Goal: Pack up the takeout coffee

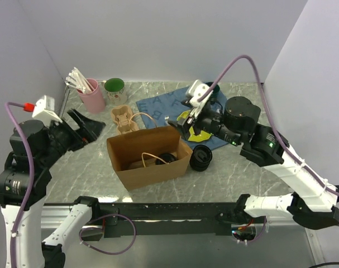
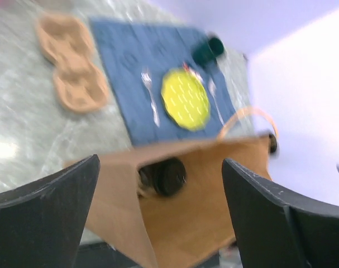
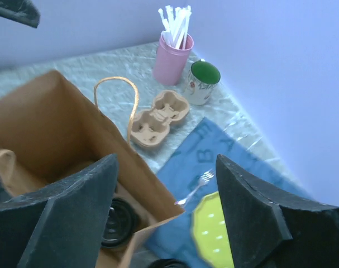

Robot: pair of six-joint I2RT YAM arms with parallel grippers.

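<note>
An open brown paper bag (image 1: pixel 149 162) stands mid-table. One black ribbed cup (image 1: pixel 168 158) lies inside it; it also shows in the left wrist view (image 2: pixel 166 176) and the right wrist view (image 3: pixel 116 220). The second black cup (image 1: pixel 201 158) stands on the table just right of the bag, and its rim shows at the bottom edge of the right wrist view (image 3: pixel 169 263). My left gripper (image 1: pixel 88 125) is open and empty, left of the bag. My right gripper (image 1: pixel 185 116) is open and empty, above the bag's far right corner.
A tan cup carrier (image 1: pixel 123 119) sits behind the bag. A pink cup of straws (image 1: pixel 92 95) and a green-lidded cup (image 1: pixel 114 88) stand at the back left. A blue placemat (image 1: pixel 163 105) holds a yellow plate (image 2: pixel 184 99), a fork (image 2: pixel 149 95) and a dark green mug (image 2: pixel 208 50).
</note>
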